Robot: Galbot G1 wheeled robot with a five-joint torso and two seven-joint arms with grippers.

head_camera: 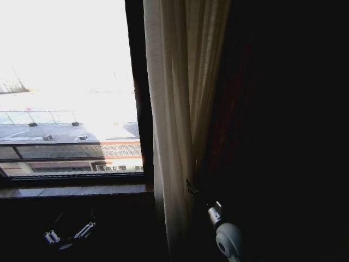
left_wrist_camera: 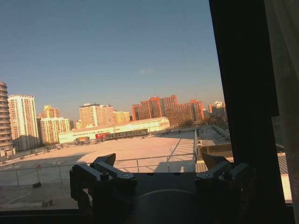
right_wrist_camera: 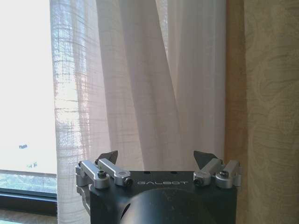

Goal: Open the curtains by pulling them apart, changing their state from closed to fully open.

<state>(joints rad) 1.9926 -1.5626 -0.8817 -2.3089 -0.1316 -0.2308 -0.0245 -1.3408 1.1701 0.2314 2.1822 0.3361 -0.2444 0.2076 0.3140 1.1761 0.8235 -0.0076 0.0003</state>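
A: right gripper (right_wrist_camera: 155,158) spread wide, empty, just short of the curtain (head_camera: 174,136) bunched right of the window (head_camera: 65,82); left gripper (left_wrist_camera: 159,163) also wide, low by the sill.

B: looks light and floppy; I'd pinch a pleat edge.

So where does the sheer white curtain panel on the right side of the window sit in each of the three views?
Head view: the sheer white pleated curtain panel hangs bunched right of centre, beside the dark window frame bar.
Left wrist view: a pale strip at the far edge, past the same dark bar.
Right wrist view: it spans the middle, just beyond the open right tool.
Shared landmark: the bright window glass beside the curtain's free edge.
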